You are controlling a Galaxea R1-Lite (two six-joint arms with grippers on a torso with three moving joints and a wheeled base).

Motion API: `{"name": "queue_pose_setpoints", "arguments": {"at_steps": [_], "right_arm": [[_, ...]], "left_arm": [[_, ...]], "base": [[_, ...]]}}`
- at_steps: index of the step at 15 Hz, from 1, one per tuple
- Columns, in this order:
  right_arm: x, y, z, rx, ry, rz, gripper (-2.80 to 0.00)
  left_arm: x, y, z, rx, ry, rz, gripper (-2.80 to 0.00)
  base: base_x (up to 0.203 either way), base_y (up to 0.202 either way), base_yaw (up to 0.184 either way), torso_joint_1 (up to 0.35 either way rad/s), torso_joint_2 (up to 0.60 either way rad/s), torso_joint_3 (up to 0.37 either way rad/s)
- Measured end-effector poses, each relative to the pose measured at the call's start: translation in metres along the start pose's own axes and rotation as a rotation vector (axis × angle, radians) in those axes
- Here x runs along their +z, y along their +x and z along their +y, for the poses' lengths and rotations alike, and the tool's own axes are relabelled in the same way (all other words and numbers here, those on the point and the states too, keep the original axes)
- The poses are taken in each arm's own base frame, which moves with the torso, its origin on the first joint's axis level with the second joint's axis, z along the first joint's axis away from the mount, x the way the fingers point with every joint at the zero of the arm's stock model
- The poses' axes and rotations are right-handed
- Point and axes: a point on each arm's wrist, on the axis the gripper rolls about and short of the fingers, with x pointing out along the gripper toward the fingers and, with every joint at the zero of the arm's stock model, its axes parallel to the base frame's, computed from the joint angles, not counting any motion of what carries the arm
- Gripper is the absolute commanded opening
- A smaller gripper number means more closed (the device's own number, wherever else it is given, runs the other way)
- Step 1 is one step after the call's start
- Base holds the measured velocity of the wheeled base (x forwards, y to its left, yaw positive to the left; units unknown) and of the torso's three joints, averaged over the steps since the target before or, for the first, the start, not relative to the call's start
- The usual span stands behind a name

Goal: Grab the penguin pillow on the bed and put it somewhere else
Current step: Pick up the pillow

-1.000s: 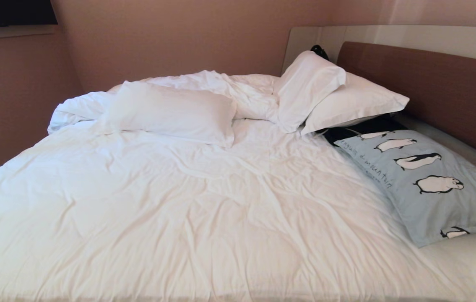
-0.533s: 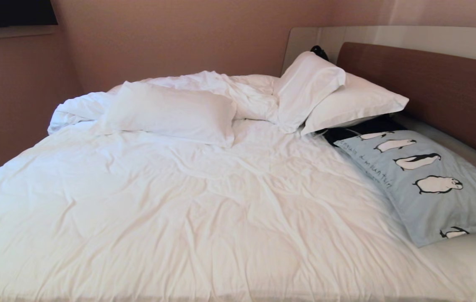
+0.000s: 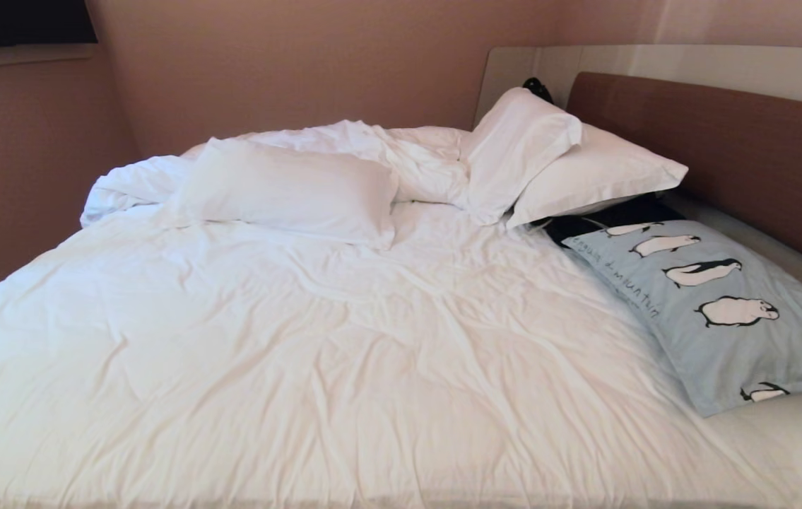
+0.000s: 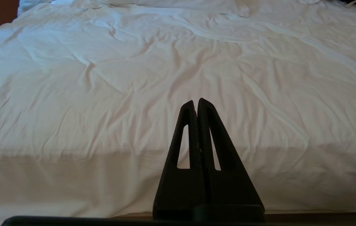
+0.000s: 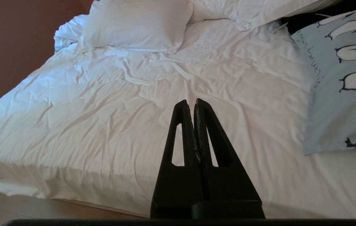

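Light-blue cotton at four o'clock in my head view: the penguin pillow (image 3: 722,311) lies flat on the bed (image 3: 344,339), just beside the brown headboard (image 3: 726,155), its far corner just clear of the white pillows (image 3: 549,162). Its long axis runs from ten o'clock down to four o'clock; the printed penguins file along that line, the dark lettering along the edge facing mid-bed. Neither arm shows here.

From the left wrist I see only rumpled duvet; the left end effector (image 4: 195,102) hangs parked off the bed's near edge, tips pressed together.

From the right wrist, the right end effector (image 5: 189,102) is likewise pinched closed and holding nothing, aimed at bare duvet with the penguin pillow (image 5: 341,88) off at two o'clock. To do this reach well, I'd swing toward that near lettered edge, spread the tips wide first, then bite a corner where the fabric bunches, not the flat middle.
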Motion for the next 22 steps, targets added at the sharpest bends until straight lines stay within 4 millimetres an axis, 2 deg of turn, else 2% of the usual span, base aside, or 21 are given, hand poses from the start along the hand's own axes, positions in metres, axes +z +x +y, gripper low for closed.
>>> {"name": "queue_pose_setpoints", "arguments": {"at_steps": [7,11,14,22], "right_arm": [[-0.020,-0.015,0.005,-0.102,-0.003,-0.053,-2.80],[-0.054,-0.023,-0.001,-0.257,-0.075,-0.067,-2.80],[-0.070,-0.025,-0.010,-0.341,-0.152,-0.065,-2.80],[-0.129,-0.015,-0.038,-0.470,-0.187,0.007,-2.80]], "left_arm": [[0.000,0.000,0.000,0.000,0.000,-0.001,-2.80],[0.000,0.000,0.000,0.000,0.000,0.000,-2.80],[0.000,0.000,0.000,0.000,0.000,0.000,-2.80],[0.000,0.000,0.000,0.000,0.000,0.000,-2.80]], "base": [[0.000,0.000,0.000,0.000,0.00,0.000],[0.000,0.000,0.000,0.000,0.00,0.000],[0.000,0.000,0.000,0.000,0.00,0.000],[0.000,0.000,0.000,0.000,0.00,0.000]]}}
